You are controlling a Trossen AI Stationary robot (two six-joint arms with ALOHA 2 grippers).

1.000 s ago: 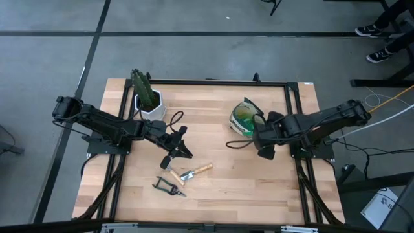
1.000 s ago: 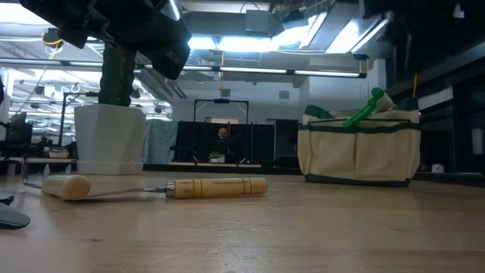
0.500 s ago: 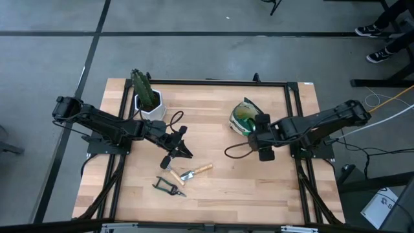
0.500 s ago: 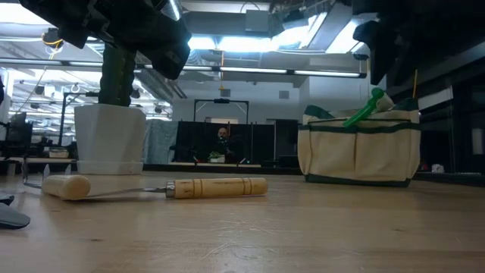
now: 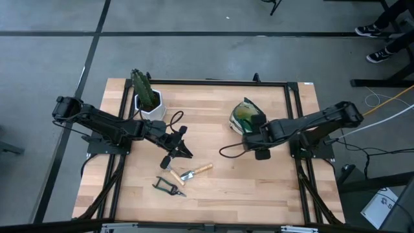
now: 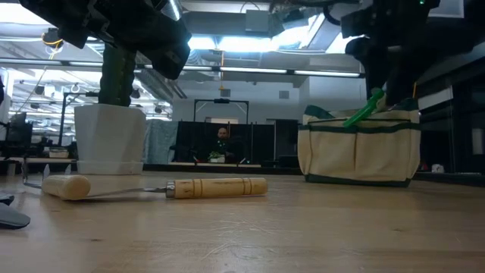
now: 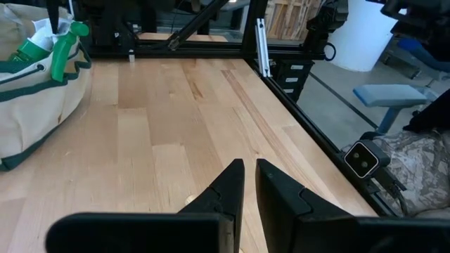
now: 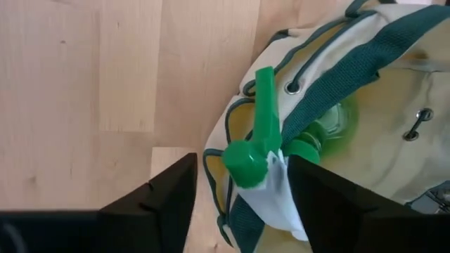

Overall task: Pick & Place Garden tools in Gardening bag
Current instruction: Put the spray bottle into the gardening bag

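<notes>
The tan gardening bag [image 5: 243, 116] with green trim stands at the right, and the green spray bottle [image 8: 261, 133] sticks out of its top. My right gripper [image 8: 242, 167] is open above the bag's edge, one finger on either side of the bottle's spray head and apart from it. It also shows in the high view [image 5: 256, 137]. My left gripper [image 5: 178, 149] is shut and empty, hovering mid-table. Two wooden-handled tools [image 5: 189, 173] and the dark-handled shears [image 5: 168, 188] lie on the table near its front.
A white pot with a green cactus-like plant [image 5: 146, 97] stands at the far left. A black cable loop [image 5: 228, 151] hangs from the right arm over the table. Bare wood lies between the tools and the bag [image 6: 360, 148]. A dark frame edges the table.
My right gripper has moved toward the table's left edge, over the bag. In the low view it has come into sight above the bag's top. Its cable loop has swung left with it. The bag and the tools have stayed where they were.
</notes>
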